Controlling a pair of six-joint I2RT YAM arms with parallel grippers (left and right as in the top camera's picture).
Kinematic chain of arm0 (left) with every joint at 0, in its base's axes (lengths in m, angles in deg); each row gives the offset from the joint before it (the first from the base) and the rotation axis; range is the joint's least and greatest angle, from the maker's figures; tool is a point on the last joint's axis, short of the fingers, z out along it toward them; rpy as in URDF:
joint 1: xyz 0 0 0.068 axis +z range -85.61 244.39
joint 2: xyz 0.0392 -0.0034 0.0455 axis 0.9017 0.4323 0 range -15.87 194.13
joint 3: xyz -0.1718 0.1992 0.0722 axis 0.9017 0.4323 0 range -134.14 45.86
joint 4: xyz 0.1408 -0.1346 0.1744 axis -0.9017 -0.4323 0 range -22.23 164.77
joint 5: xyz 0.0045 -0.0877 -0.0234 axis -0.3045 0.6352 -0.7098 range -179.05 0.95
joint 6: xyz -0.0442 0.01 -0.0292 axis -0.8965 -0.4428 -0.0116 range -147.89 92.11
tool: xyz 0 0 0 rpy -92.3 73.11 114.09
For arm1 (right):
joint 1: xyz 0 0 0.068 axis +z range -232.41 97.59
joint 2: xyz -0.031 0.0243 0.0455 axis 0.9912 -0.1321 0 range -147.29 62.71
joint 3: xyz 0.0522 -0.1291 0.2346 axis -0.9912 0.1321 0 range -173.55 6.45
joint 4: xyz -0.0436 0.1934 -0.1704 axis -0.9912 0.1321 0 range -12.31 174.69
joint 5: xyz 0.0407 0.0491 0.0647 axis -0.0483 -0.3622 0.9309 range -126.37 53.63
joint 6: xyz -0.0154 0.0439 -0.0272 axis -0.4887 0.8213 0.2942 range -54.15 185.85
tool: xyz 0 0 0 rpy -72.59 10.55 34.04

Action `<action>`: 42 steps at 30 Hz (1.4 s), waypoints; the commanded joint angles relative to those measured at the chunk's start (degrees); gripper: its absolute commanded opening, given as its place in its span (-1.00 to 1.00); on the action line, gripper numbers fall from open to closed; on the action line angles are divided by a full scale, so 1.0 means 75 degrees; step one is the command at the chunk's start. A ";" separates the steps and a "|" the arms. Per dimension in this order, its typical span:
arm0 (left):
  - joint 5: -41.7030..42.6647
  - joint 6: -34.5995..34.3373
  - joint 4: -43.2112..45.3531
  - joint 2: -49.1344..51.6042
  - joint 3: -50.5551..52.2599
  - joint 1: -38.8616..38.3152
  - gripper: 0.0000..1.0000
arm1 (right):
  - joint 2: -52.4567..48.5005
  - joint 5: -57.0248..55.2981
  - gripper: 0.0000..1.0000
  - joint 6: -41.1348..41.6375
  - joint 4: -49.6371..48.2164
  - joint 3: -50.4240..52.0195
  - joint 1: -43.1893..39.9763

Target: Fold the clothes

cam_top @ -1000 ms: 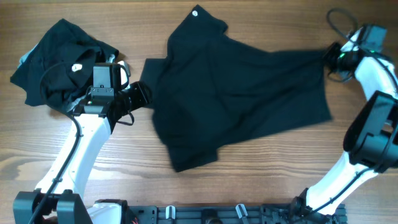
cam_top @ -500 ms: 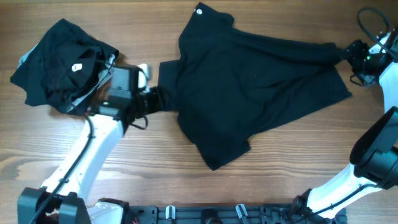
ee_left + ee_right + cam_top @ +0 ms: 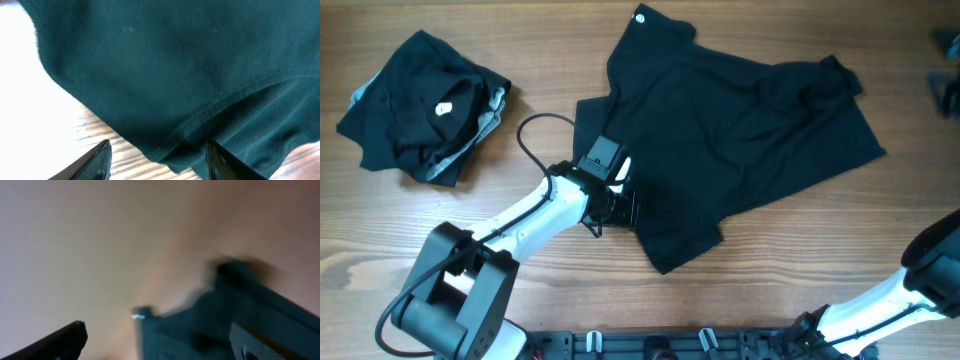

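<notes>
Shirt (image 3: 740, 150) end dropped, right wrist view blurred

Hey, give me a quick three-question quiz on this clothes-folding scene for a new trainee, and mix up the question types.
1. True or false: the left tool is over the pile of clothes.
2. In the overhead view, where does the pile lie? A) upper left B) lower right C) centre
3. Fill in: in the left wrist view, the tool's fingers stand ___, with the edge of the black shirt between them.

Key
1. False: it is at the black shirt's lower left edge.
2. A
3. open
</notes>
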 commanded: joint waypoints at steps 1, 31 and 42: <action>-0.0085 0.0061 0.0280 0.0064 -0.0061 -0.0017 0.17 | -0.0047 -0.4226 0.77 -0.0848 0.1661 0.0391 0.0169; 0.0373 -0.0309 -0.1163 -0.0248 -0.0516 -0.0871 0.24 | 0.3066 -0.3774 -0.91 -0.0653 0.0455 0.3803 0.0769; -0.0122 0.0108 0.0408 0.0880 0.0198 -0.1148 0.32 | 0.3054 -0.3975 -0.91 -0.0466 0.0487 0.3803 0.0769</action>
